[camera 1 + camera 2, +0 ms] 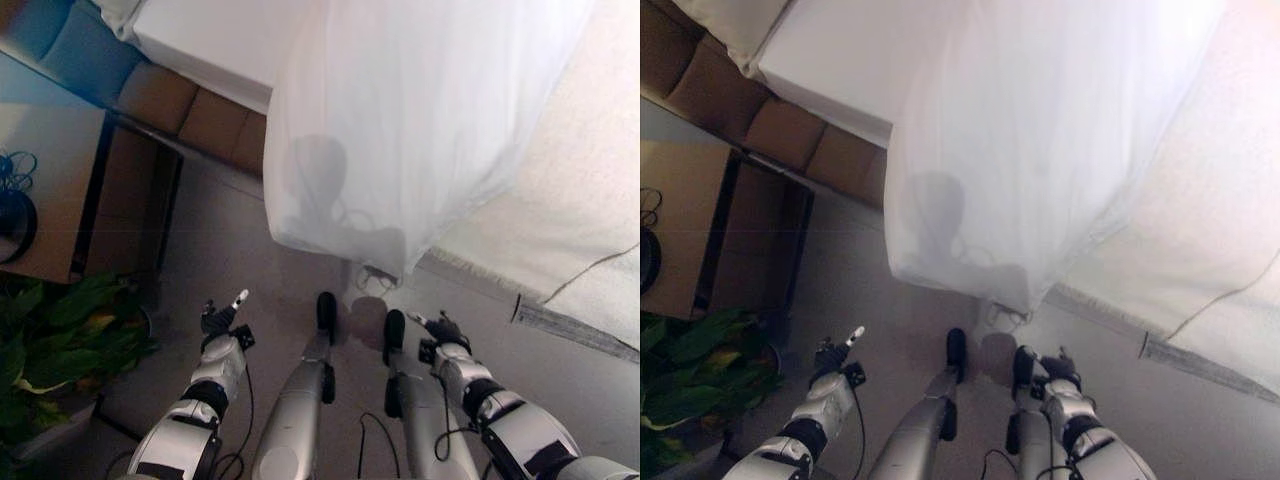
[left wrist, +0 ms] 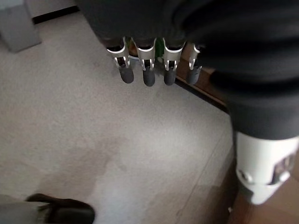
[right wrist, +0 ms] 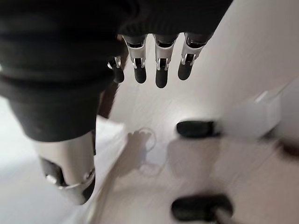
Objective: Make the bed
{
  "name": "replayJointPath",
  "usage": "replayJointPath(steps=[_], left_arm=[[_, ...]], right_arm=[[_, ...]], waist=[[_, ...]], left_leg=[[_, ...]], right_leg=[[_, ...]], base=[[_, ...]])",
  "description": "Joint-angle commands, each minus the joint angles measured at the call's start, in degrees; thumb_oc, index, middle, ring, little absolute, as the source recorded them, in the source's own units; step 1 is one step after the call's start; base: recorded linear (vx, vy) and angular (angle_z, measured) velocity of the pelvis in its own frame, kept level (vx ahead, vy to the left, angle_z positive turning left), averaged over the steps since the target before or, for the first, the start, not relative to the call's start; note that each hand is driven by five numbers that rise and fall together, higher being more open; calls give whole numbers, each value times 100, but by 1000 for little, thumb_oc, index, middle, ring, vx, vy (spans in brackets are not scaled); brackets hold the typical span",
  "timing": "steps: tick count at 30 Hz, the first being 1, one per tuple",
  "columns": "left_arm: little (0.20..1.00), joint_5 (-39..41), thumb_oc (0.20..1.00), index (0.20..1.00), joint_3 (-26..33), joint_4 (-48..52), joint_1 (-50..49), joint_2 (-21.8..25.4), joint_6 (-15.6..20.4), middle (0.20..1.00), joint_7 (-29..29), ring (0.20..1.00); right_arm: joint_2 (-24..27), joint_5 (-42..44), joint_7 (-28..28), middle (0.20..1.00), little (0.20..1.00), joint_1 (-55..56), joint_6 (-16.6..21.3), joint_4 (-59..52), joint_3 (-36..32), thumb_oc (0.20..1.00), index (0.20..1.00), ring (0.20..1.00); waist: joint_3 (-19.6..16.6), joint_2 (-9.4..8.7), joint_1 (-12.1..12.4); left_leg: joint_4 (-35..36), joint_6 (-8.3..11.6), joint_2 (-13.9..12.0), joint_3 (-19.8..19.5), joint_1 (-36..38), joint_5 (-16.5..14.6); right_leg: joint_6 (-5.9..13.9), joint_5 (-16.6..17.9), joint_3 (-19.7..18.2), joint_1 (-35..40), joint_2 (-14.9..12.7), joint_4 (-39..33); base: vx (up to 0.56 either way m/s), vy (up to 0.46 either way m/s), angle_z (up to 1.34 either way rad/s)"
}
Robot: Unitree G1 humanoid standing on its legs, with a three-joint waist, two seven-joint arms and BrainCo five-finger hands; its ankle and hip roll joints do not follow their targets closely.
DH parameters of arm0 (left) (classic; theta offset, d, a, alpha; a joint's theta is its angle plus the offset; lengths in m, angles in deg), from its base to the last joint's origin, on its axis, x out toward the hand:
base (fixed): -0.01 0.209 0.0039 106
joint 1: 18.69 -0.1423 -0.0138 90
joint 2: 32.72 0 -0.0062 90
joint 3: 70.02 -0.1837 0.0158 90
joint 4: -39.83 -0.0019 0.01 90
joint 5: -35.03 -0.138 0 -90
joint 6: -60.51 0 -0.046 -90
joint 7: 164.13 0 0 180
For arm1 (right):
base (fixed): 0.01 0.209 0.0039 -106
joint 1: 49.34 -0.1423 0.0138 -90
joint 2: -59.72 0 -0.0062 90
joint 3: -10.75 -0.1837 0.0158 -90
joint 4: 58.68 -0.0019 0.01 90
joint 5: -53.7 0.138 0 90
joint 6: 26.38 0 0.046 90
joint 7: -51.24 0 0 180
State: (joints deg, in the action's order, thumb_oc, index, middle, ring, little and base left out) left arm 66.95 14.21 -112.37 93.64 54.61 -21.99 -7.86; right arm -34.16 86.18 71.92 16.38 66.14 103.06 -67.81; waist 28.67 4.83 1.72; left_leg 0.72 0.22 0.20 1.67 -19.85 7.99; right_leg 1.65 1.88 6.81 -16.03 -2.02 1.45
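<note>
Left eye view first: we find the bed [image 1: 215,45] across the top of the frame, its white mattress corner at upper centre. A white sheet [image 1: 400,130] hangs off the bed's edge from top centre down to mid-frame, where its lowest corner ends just above the grey floor [image 1: 220,250]. More pale bedding [image 1: 580,200] spreads over the right side, with a grey-edged strip at mid-right. Brown padded panels [image 1: 190,110] run along the bed's side at upper left.

At left centre we note a brown wooden cabinet [image 1: 60,190], and below it, in the lower left corner, a green plant [image 1: 60,340].

We see the left hand [image 1: 222,318] at lower left of centre, low over the floor, well apart from the sheet. In its wrist view the fingers [image 2: 148,70] hang straight in a row, spread slightly, holding nothing.

We see the right hand [image 1: 440,330] at lower right of centre, near the sheet's hanging corner but not touching it. Its wrist view shows the fingers [image 3: 161,65] straight and side by side, with the thumb [image 3: 70,172] apart, nothing between them.
</note>
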Motion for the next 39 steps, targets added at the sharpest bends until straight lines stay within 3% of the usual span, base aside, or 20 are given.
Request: replayJointPath(steps=[1,5,8,11,13,17,19,21,25,28,30,31,32,33,34,36,38,39], left_arm=[[1000,-177,1000,1000,86,-255,-414,-158,-66,1000,167,1000],[1000,669,1000,1000,452,606,-863,-279,252,1000,205,1000],[1000,990,1000,1000,488,1227,-971,-282,335,1000,404,1000],[1000,1281,1000,1000,302,2270,-965,-204,317,1000,968,1000],[1000,1409,1000,1000,176,2558,-812,-156,308,1000,1246,1000],[1000,2086,1000,1000,-91,2897,-281,-209,282,1000,1597,1000],[1000,2495,1000,1000,-371,2909,383,-99,238,1000,1881,1000],[1000,2696,1000,1000,-472,2946,556,-20,227,1000,1963,1000],[1000,3180,1000,1000,-925,3103,1493,309,315,1000,2166,1000],[1000,3501,1000,1000,-1301,2822,2645,597,310,1000,2260,1000],[1000,3635,1000,1000,-1393,2766,2988,706,285,1000,2325,1000],[1000,3846,1000,1000,-1523,2674,3451,749,269,1000,2382,1000],[1000,3862,1000,1000,-1521,2642,3511,761,269,1000,2399,1000],[1000,3959,1000,1000,-1573,2476,3924,777,260,1000,2438,1000],[1000,3970,1000,1000,-1581,2373,4121,782,263,1000,2439,1000],[1000,4012,1000,1000,-1658,2063,4516,853,247,1000,2423,1000],[1000,3980,1000,1000,-1639,2054,4662,798,306,1000,2397,1000],[1000,3938,1000,1000,-1669,1866,4941,823,320,1000,2350,1000]], right_arm=[[79,61,6,1000,1000,609,-2,-88,-372,1000,1000,1000],[-52,1056,71,1000,1000,1257,566,-1383,-1040,1000,1000,1000],[-80,1189,-117,1000,1000,1457,707,-2044,-1015,1000,1000,1000],[111,1237,-741,1000,1000,1488,769,-2990,-698,1000,1000,1000],[251,1127,-970,1000,1000,1275,759,-3389,-481,1000,1000,1000],[327,1504,-1212,1000,1000,717,781,-3767,-218,1000,1000,1000],[313,1974,-1418,1000,1000,-11,845,-3910,68,1000,1000,1000],[240,2177,-1544,1000,1000,-274,778,-3932,246,1000,1000,1000],[247,2841,-1843,1000,1000,-1385,801,-4169,630,1000,1000,1000],[399,3136,-1703,1000,1000,-2744,907,-3731,851,1000,1000,1000],[456,3236,-1707,1000,1000,-3136,947,-3663,891,1000,1000,1000],[488,3394,-1680,1000,1000,-3607,1004,-3558,980,1000,1000,1000],[496,3406,-1693,1000,1000,-3666,1005,-3528,972,1000,1000,1000],[540,3513,-1675,1000,1000,-4048,1040,-3405,1073,1000,1000,1000],[550,3567,-1668,1000,1000,-4229,1080,-3301,1096,1000,1000,1000],[698,3605,-1616,1000,1000,-4591,1090,-3037,1278,1000,1000,1000],[722,3678,-1612,1000,1000,-4749,1084,-2975,1235,1000,1000,1000],[774,3732,-1535,1000,1000,-5029,1126,-2829,1382,1000,1000,1000]], waist=[[-664,-175,-81],[-767,-60,-232],[-760,-56,-298],[-726,-173,-299],[-676,-260,-222],[-747,-223,-202],[-735,-222,-96],[-751,-235,-58],[-688,-440,9],[-450,-510,117],[-319,-507,97],[-223,-498,96],[-167,-490,98],[-160,-554,128],[-108,-578,109],[-13,-617,20],[27,-598,-3],[99,-577,-35]], left_leg=[[-163,334,287,150,-43,-348],[82,354,138,31,534,-322],[39,387,68,-16,693,-315],[-552,396,35,-81,742,-498],[-957,407,172,-306,610,-606],[-457,402,49,-322,244,-176],[-293,448,8,-119,-71,48],[-318,401,-18,-82,-46,-40],[-706,395,-28,281,-388,-202],[-896,278,-51,551,-477,-404],[-991,249,-61,580,-574,-430],[-1035,257,-34,561,-607,-619],[-1057,223,-57,609,-696,-476],[-970,287,-8,609,-765,-621],[-908,287,18,626,-798,-575],[-847,281,91,525,-1014,-539],[-891,278,138,434,-1156,-519],[-772,310,156,377,-1337,-448]], right_leg=[[452,309,-130,-231,-397,-165],[340,-237,-130,2,-277,462],[255,-419,-121,105,-214,696],[144,-546,-80,342,-140,815],[100,-549,-150,392,-105,790],[155,-502,-145,396,-44,696],[167,-549,-262,410,58,677],[198,-577,-401,373,93,674],[349,-469,-629,139,-77,565],[618,-254,-427,-339,-359,1193],[667,-179,-445,-558,-382,1424],[639,-233,-318,-744,-420,1466],[608,-107,-287,-811,-412,1448],[606,-81,-47,-865,-444,899],[603,79,32,-1036,-373,598],[617,244,-102,-1328,-179,316],[626,317,-179,-1384,-195,260],[592,510,-187,-1491,-148,33]], base=[[105,-103,-4],[66,-107,-4],[6,-174,5],[-8,-177,8],[-22,-86,7],[32,-15,-10],[92,88,3],[53,153,-27],[64,255,-60],[35,237,-44],[37,166,-28],[8,182,-24],[143,170,-12],[42,55,-4],[166,58,-9],[104,-31,-21],[39,-33,5],[4,-38,32]])
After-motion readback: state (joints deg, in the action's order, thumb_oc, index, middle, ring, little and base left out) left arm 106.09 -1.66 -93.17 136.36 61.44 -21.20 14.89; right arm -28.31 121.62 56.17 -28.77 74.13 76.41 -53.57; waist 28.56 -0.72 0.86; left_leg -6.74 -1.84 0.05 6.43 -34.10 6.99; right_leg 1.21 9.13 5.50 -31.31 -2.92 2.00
